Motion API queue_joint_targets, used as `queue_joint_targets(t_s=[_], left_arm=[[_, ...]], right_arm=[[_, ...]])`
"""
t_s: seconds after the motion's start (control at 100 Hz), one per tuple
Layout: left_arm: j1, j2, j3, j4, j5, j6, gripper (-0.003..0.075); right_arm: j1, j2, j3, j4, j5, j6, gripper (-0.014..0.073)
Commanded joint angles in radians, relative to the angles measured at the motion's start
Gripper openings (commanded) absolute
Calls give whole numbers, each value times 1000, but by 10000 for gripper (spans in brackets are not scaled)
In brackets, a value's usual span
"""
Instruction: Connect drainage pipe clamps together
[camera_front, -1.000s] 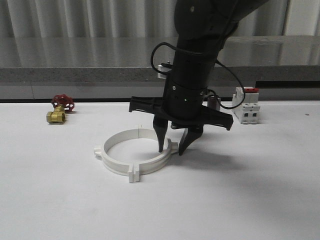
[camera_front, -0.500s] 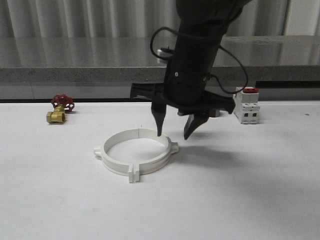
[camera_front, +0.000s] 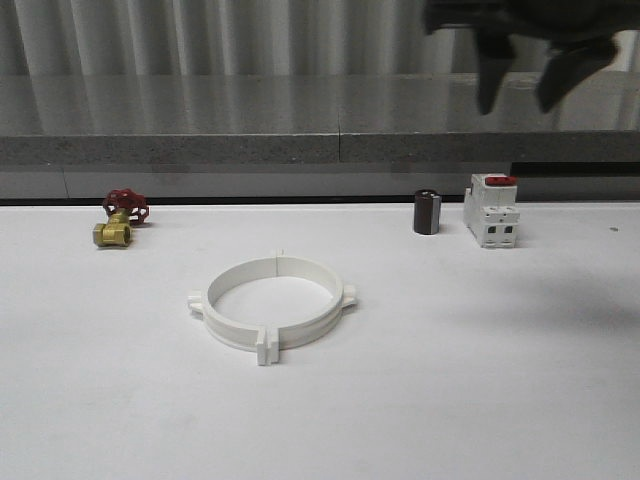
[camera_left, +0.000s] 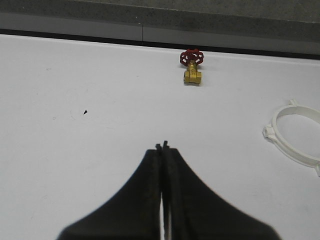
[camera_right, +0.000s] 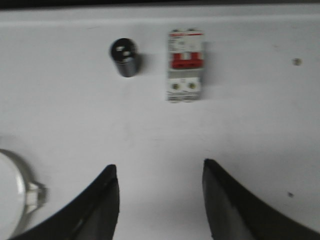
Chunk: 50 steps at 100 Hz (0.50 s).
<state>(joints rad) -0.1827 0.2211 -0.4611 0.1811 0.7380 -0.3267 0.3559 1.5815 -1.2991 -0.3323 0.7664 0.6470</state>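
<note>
The two white drainage pipe clamps (camera_front: 270, 314) lie on the white table as one closed ring, tabs meeting at the front and back. The ring's edge also shows in the left wrist view (camera_left: 295, 135) and the right wrist view (camera_right: 17, 197). My right gripper (camera_front: 518, 100) hangs open high above the table's back right, far from the ring, with nothing between its fingers (camera_right: 102, 200). In its own view the right gripper (camera_right: 160, 167) faces the bare table. My left gripper (camera_left: 162, 147) is shut on nothing, over bare table well to the left of the ring.
A brass valve with a red handwheel (camera_front: 119, 220) sits at the back left. A black cylinder (camera_front: 427, 212) and a white breaker with a red top (camera_front: 491, 210) stand at the back right. A grey ledge (camera_front: 300, 140) runs behind the table.
My right gripper has risen from just above the ring's right side and drawn away to the upper right, still open. The ring has stayed in place.
</note>
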Motion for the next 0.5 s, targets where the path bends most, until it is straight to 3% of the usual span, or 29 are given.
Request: queue_joint_targets(t_s=[0.0, 0.2, 0.49], left_arm=[[0, 9, -28, 1, -67, -1, -20], [0, 9, -28, 1, -67, -1, -20], [0, 9, -28, 1, -67, -1, -20]], right_arm=[[-78, -146, 67, -39, -46, -28, 398], [-229, -396, 290, -39, -56, -46, 398], [-247, -755, 575, -36, -56, -60, 393]])
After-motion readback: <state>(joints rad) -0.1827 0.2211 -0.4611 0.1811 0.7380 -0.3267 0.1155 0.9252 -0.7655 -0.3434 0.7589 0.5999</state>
